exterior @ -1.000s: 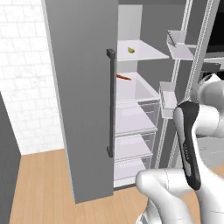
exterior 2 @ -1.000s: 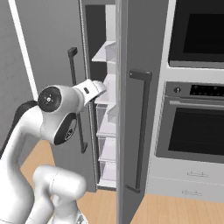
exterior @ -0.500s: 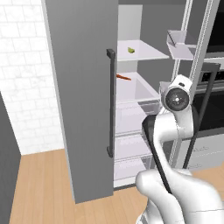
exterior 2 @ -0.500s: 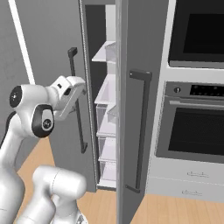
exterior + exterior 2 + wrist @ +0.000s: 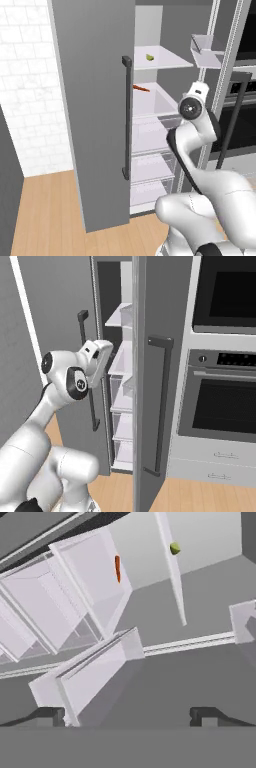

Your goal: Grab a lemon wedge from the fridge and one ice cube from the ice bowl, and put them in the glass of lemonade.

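The fridge point(image 5: 95, 100) stands with only the right door open, white shelves and drawers showing inside. A small yellow-green lemon wedge point(image 5: 150, 57) lies on an upper shelf; in the rolled hand view the lemon wedge point(image 5: 174, 548) sits far off at the top. My gripper point(image 5: 127, 716) is open, nothing between its fingertips point(image 5: 50, 714), aimed into the fridge interior. The white hand point(image 5: 99, 358) hangs at the gap between the doors, at middle-shelf height. The glass of lemonade, ice bowl and ice cube are out of view.
An orange carrot-like thing point(image 5: 141, 88) lies on the shelf below the wedge. Door bins point(image 5: 207, 50) line the right door point(image 5: 150, 381). A black wall oven point(image 5: 225, 396) and microwave point(image 5: 225, 291) stand to the right, a white brick wall point(image 5: 25, 100) to the left.
The arm has re-posed in front of the fridge opening: the wrist has swung up and the hand has turned toward the shelves. The jaws stay open; the fridge's contents have not moved.
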You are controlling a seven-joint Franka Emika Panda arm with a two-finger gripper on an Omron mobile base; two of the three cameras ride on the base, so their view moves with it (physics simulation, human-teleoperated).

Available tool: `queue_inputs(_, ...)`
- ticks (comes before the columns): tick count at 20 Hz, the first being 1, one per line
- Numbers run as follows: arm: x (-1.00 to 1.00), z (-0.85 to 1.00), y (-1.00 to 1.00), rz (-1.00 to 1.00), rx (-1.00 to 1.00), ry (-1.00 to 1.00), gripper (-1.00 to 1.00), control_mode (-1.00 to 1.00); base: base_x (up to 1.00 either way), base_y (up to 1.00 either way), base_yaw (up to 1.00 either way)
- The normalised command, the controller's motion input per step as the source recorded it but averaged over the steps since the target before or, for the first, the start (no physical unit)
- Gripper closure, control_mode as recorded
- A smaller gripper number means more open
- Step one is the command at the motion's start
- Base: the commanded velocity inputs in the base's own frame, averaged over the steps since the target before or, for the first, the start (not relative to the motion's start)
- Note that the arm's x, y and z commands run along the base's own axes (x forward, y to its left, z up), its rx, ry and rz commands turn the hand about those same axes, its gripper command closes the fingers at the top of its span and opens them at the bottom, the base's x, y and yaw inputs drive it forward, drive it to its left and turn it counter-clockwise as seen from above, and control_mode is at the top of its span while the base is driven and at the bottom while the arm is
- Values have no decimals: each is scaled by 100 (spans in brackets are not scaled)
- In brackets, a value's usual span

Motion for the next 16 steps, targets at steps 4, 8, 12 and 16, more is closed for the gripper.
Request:
queue_inputs(4,100,-15,-31,-2,-16,16,-100,-100,0,0,0)
queue_inputs(8,94,-20,-28,-21,-18,17,-100,-100,0,0,0)
queue_inputs(12,73,-17,-56,-29,-13,15,-100,-100,0,0,0)
queue_inputs(16,25,-15,-99,-29,-1,6,-100,-100,0,0,0)
